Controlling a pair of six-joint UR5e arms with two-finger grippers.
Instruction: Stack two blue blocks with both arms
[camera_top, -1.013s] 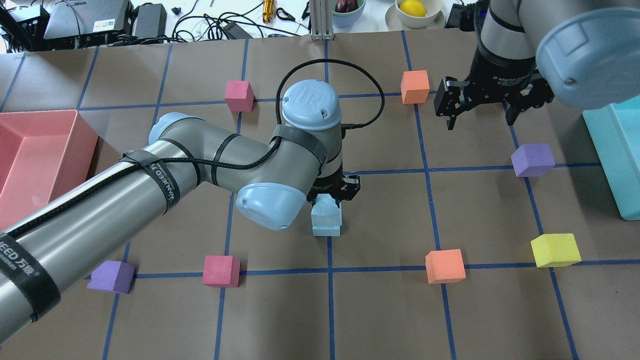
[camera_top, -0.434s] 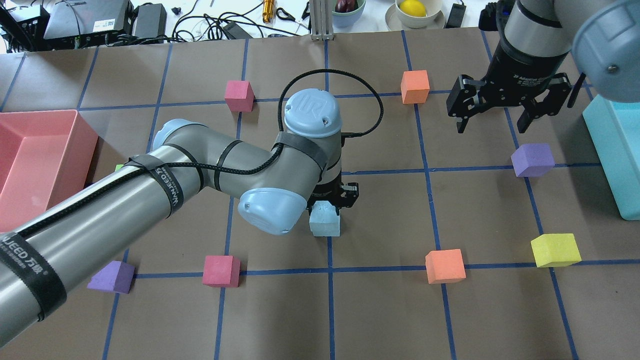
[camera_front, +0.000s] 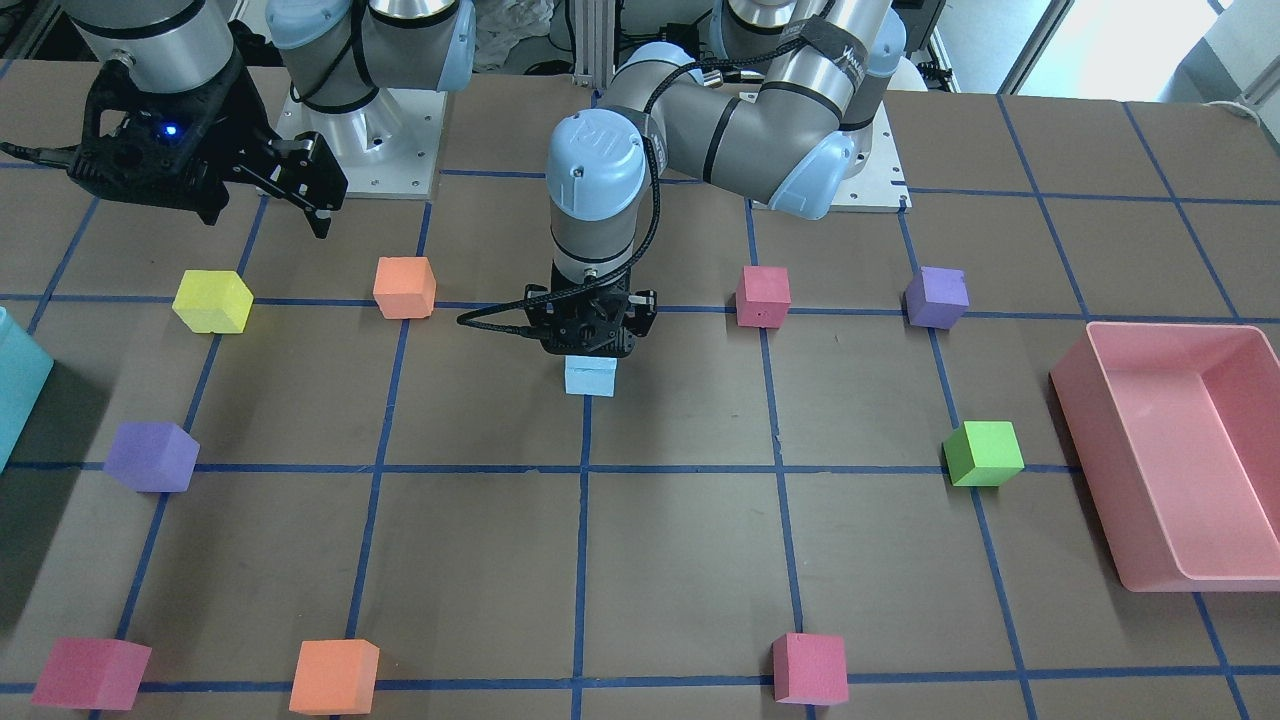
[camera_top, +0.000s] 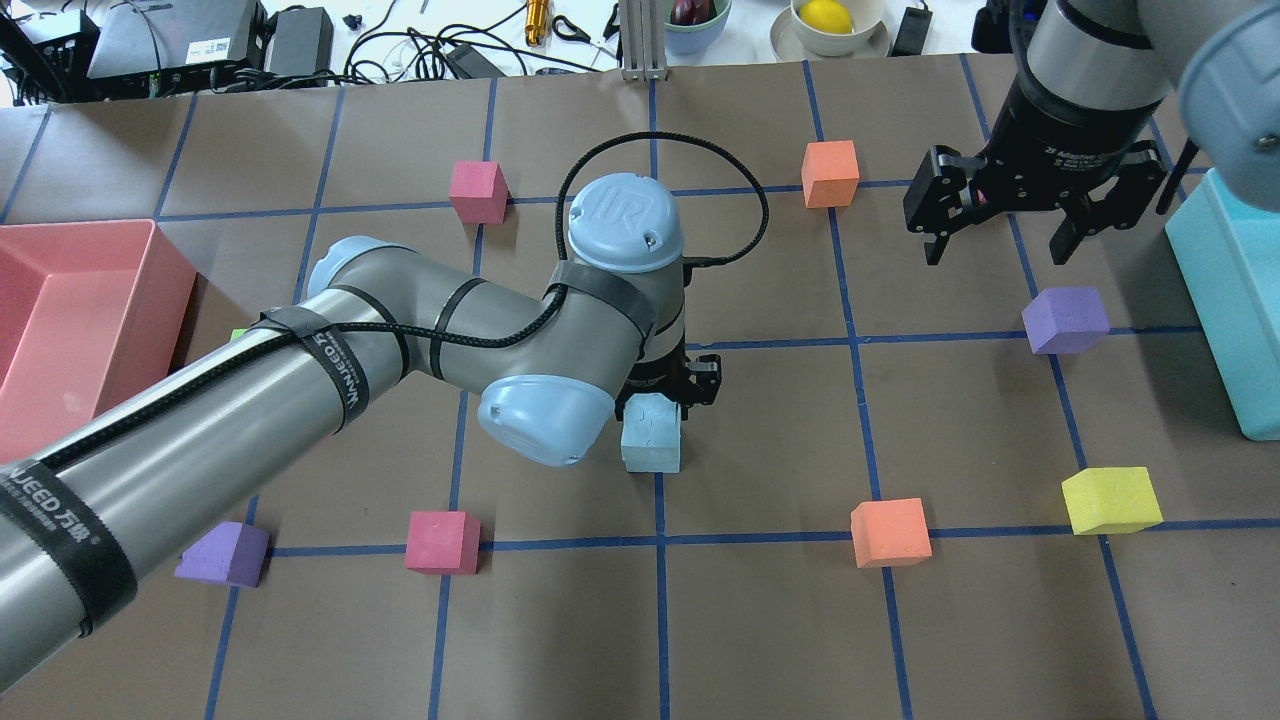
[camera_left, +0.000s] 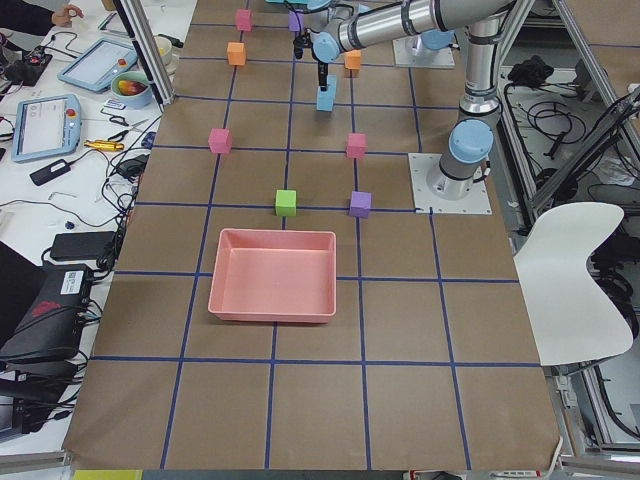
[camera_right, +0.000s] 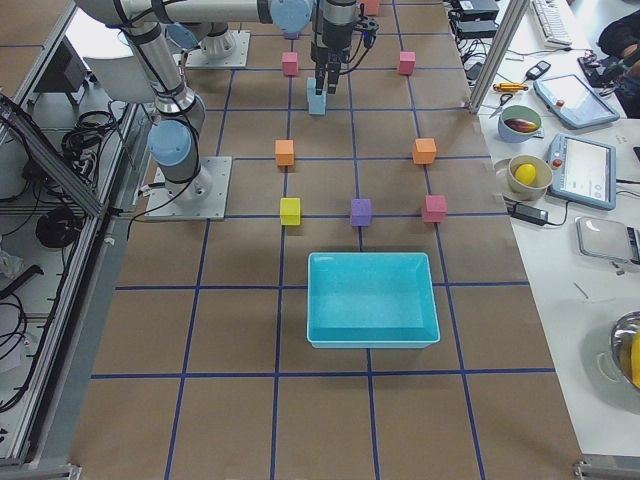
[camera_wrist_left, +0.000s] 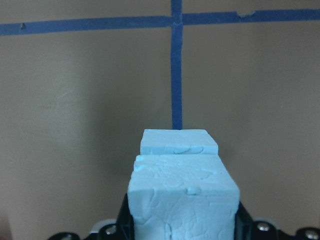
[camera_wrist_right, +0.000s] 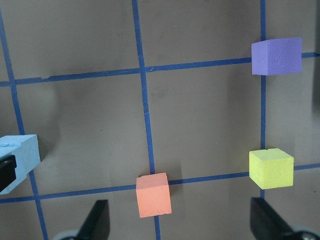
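Over the brown gridded desk (camera_top: 760, 620), the silver-grey left arm (camera_top: 250, 400) is reaching to the centre, while the right arm (camera_top: 1080, 70) is hanging well aside. We are judging the stacking nearly finished, with only release and retreat left. The black right pincer (camera_top: 998, 250) is standing wide and empty. The left pincer (camera_front: 590, 348) is letting go of one pale blue foam cube (camera_wrist_left: 182, 195) directly over the second pale blue foam cube (camera_wrist_left: 179, 142), which is lying on the desk. We cannot tell whether they are touching.
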